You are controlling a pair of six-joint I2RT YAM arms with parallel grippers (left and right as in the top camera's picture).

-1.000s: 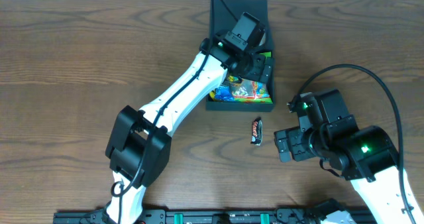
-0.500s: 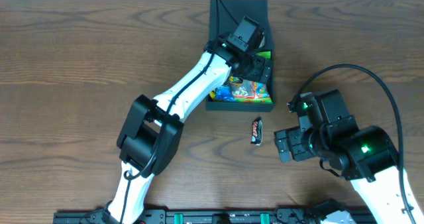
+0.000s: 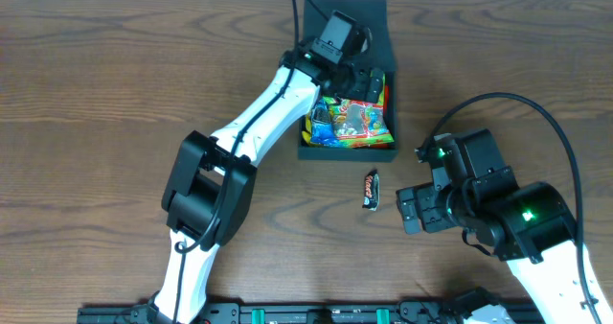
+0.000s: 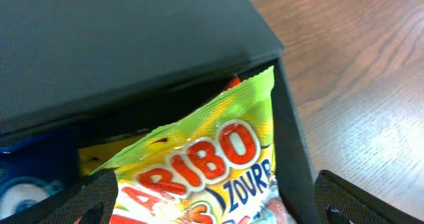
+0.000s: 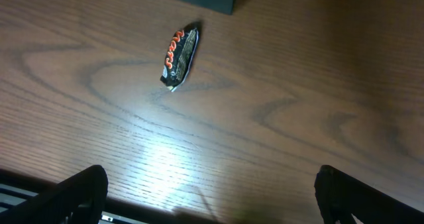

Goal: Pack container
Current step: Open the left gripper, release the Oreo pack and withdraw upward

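Observation:
The dark container (image 3: 347, 152) stands open at the top middle of the table, its lid flap (image 3: 347, 17) lying back. Colourful snack packets (image 3: 350, 123) fill it, a Haribo bag (image 4: 212, 158) on top. My left gripper (image 3: 369, 82) is open over the container's far right part; in the left wrist view its fingers (image 4: 218, 201) straddle the bag and the container's right wall (image 4: 291, 144). A small dark chocolate bar (image 3: 371, 189) lies on the table below the container, also in the right wrist view (image 5: 179, 55). My right gripper (image 3: 410, 212) is open and empty just right of the bar.
The wooden table (image 3: 96, 123) stretches to the left and right of the container. The table's front edge with a black rail (image 3: 316, 314) runs along the bottom. A black cable (image 3: 536, 104) arcs over the right arm.
My left gripper has moved up and a little left over the container, uncovering more of the snack packets. The right arm and the chocolate bar have not moved.

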